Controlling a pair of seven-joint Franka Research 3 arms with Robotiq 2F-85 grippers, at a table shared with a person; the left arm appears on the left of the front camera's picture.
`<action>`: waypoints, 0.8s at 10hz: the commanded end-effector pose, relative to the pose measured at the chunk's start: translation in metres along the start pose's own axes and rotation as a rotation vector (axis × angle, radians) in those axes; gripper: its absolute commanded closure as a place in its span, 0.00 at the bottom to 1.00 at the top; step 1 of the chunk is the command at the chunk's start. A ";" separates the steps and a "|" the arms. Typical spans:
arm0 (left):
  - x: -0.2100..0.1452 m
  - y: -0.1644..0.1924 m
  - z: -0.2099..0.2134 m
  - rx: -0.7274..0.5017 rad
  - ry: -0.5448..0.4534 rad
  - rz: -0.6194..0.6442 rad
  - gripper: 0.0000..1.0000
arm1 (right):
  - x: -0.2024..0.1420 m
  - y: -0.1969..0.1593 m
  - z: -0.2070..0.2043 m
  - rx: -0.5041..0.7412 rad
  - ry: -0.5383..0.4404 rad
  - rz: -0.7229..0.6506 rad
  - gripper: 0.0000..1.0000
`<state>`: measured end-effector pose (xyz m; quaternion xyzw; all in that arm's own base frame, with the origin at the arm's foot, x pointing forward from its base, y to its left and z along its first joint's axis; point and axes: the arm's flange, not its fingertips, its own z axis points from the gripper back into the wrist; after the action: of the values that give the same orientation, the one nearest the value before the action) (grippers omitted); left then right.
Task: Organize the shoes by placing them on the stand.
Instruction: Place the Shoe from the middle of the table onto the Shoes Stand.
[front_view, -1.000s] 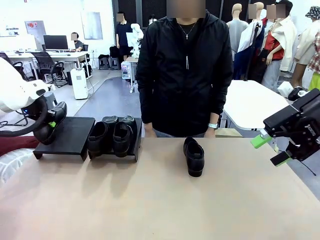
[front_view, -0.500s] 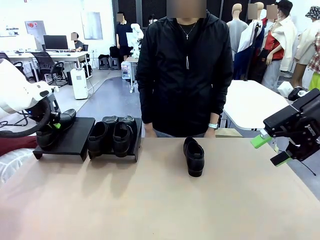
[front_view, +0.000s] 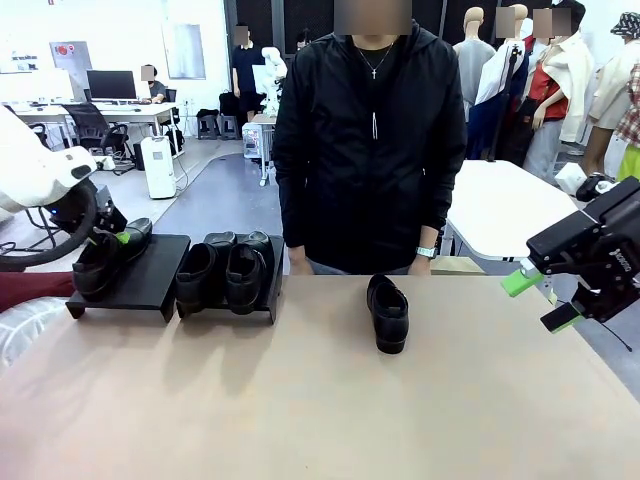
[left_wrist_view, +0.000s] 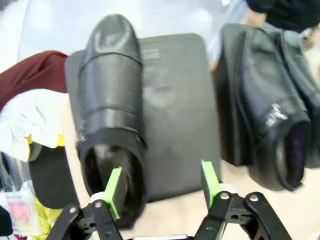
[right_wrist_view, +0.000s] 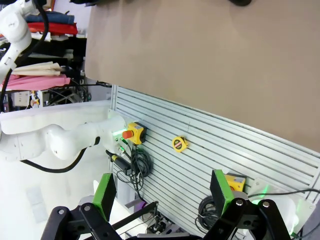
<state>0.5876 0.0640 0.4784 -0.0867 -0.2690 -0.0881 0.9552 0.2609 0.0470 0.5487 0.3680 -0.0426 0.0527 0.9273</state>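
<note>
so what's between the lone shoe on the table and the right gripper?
Nothing. In the front view only bare table separates the lone shoe from the right gripper, which hangs open off the table's right edge.

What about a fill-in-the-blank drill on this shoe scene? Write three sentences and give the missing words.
1. The left gripper has its fingers ____ above the shoe on the left stand.
2. The right stand carries ____ shoes.
3. One shoe lies on the ____, in front of the person.

Missing words: open; two; table
</note>
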 end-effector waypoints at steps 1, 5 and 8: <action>-0.036 -0.008 0.050 -0.153 0.159 -0.056 0.00 | 0.001 0.000 0.002 0.022 0.000 0.024 0.00; -0.107 -0.013 0.129 -0.634 0.490 -0.280 0.00 | 0.001 0.000 0.002 0.022 0.000 0.024 0.00; -0.156 -0.017 0.149 -0.808 0.278 -0.270 0.00 | 0.001 0.000 0.002 0.022 0.000 0.024 0.00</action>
<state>0.3841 0.0979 0.5295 -0.3921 -0.0430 -0.3346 0.8558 0.2610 0.0470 0.5485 0.3680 -0.0421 0.0527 0.9274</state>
